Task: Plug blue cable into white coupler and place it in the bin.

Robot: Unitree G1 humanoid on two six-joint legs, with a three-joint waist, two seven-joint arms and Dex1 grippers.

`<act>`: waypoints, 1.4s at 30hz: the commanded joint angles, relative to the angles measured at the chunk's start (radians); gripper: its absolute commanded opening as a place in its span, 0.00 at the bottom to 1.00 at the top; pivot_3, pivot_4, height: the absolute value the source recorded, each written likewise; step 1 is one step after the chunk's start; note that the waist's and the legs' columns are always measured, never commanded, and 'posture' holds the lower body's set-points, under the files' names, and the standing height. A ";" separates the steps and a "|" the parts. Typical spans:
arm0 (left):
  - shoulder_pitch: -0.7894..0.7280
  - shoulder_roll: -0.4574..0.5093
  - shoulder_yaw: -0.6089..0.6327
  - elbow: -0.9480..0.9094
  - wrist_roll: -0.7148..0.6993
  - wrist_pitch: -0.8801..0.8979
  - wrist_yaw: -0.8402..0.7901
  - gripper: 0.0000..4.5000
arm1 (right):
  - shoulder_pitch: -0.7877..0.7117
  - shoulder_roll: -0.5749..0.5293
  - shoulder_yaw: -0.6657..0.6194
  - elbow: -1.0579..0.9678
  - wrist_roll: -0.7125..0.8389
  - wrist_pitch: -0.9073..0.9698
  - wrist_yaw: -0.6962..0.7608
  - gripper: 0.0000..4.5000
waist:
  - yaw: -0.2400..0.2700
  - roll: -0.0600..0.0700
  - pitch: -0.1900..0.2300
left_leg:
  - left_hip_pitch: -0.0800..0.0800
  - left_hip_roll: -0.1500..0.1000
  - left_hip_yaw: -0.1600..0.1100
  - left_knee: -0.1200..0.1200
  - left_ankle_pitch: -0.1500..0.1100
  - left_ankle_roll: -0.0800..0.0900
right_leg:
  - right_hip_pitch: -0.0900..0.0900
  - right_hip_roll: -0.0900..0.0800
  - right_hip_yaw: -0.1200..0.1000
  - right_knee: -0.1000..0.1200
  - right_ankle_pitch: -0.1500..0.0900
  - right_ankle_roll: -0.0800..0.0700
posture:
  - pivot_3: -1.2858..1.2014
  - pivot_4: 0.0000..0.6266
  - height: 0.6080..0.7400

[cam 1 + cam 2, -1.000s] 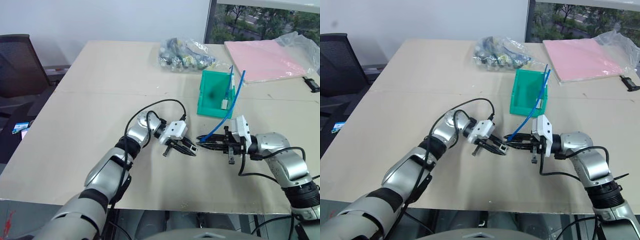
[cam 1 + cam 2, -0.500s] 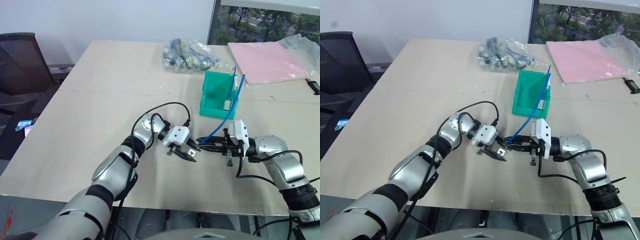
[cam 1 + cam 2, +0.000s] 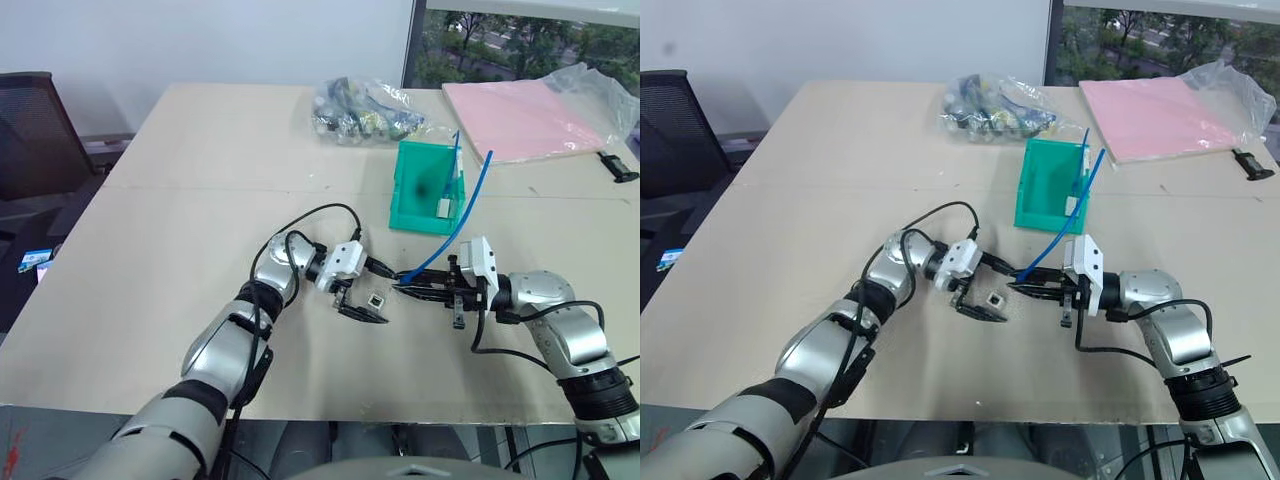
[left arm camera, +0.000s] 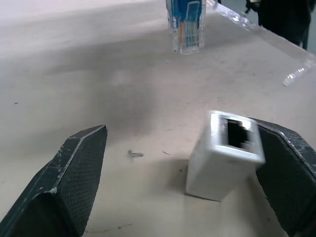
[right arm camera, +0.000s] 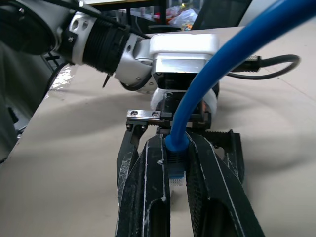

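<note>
Now the left end effector (image 3: 364, 301) has spread wide, leaving the tiny white plastic coupler cube (image 3: 376, 300) on the beige surface (image 3: 200, 210). Opposite, the right end effector (image 3: 412, 289) is clamped on the thin bright blue cable (image 3: 447, 238).

No text, label, brand, number or sign can be read on anything here, neither on the bench (image 3: 200, 160) nor on the things lying on it.

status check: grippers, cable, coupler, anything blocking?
Left gripper open, white coupler loose on table between its fingers. Right gripper shut on blue cable near its plug. Not mated. Nothing between plug and coupler.
</note>
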 commanded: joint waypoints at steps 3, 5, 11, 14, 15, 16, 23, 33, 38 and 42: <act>0.148 0.085 0.101 -0.311 -0.030 0.169 0.075 1.00 | 0.007 0.004 -0.052 -0.017 0.030 -0.009 -0.019 0.00 | 0.000 0.000 0.000 | -0.001 0.000 0.000 -0.001 0.000 0.000 | -0.002 0.000 0.002 0.000 0.000 0.000 | 0.52 0.24 1.00; 0.254 0.130 0.122 -0.530 -0.051 0.282 0.136 1.00 | 0.014 0.002 -0.060 -0.020 0.033 -0.008 -0.022 0.00 | 0.001 0.000 0.000 | -0.001 0.000 0.000 -0.002 0.000 0.000 | -0.003 0.000 0.003 0.000 0.000 0.000 | 0.52 0.24 1.00; 0.590 0.188 0.162 -1.160 -0.068 0.668 0.482 1.00 | 0.035 -0.004 -0.080 -0.020 0.043 -0.007 -0.021 0.00 | 0.006 0.001 0.000 | 0.000 0.000 0.000 -0.005 0.000 0.000 | -0.004 -0.006 0.010 -0.001 0.000 0.000 | 0.52 0.24 1.00; 0.680 0.177 0.145 -1.338 -0.004 0.815 0.654 1.00 | 0.038 -0.007 -0.088 -0.018 0.047 -0.004 -0.018 0.00 | 0.012 0.001 0.000 | 0.000 0.000 0.000 -0.005 0.000 0.000 | -0.003 -0.008 0.011 0.000 0.000 0.000 | 0.52 0.24 1.00; 0.696 0.172 0.130 -1.376 0.036 0.842 0.709 1.00 | 0.037 -0.008 -0.090 -0.016 0.048 -0.003 -0.017 0.00 | 0.012 0.001 0.000 | 0.001 -0.001 -0.001 -0.005 0.000 0.000 | -0.003 -0.008 0.010 0.000 0.000 0.000 | 0.52 0.24 1.00; 0.712 0.157 0.116 -1.409 0.062 0.878 0.764 1.00 | 0.037 -0.009 -0.092 -0.015 0.050 -0.002 -0.016 0.00 | 0.011 0.001 0.000 | 0.002 -0.001 -0.001 -0.005 0.000 0.000 | -0.002 -0.008 0.010 0.000 0.000 0.000 | 0.52 0.24 1.00; 0.757 0.054 0.102 -1.485 0.084 1.024 0.969 1.00 | 0.033 -0.022 -0.103 -0.020 0.062 0.014 -0.015 0.00 | 0.010 0.001 0.000 | 0.002 -0.001 0.000 -0.005 0.000 0.000 | -0.002 -0.007 0.011 0.000 0.000 0.000 | 0.52 0.24 1.00; 0.750 0.052 0.049 -1.513 0.109 1.070 1.032 1.00 | 0.041 -0.028 -0.114 -0.030 0.066 0.021 -0.032 0.00 | 0.010 0.001 0.000 | 0.002 -0.001 0.000 -0.005 0.000 0.000 | -0.002 -0.008 0.011 -0.001 0.000 0.000 | 0.52 0.24 1.00; 0.746 0.067 0.022 -1.522 0.145 1.062 1.058 1.00 | 0.050 -0.031 -0.118 -0.040 0.073 0.025 -0.046 0.00 | 0.010 0.001 0.000 | 0.002 -0.001 0.000 -0.006 0.000 -0.001 | -0.002 -0.008 0.011 -0.001 0.000 0.000 | 0.52 0.24 1.00; 0.757 0.066 0.021 -1.532 0.139 1.077 1.066 0.88 | 0.053 -0.035 -0.117 -0.043 0.077 0.026 -0.051 0.00 | 0.010 0.001 0.000 | 0.002 -0.001 0.000 -0.006 0.000 -0.001 | -0.002 -0.008 0.011 -0.001 0.000 0.000 | 0.52 0.24 1.00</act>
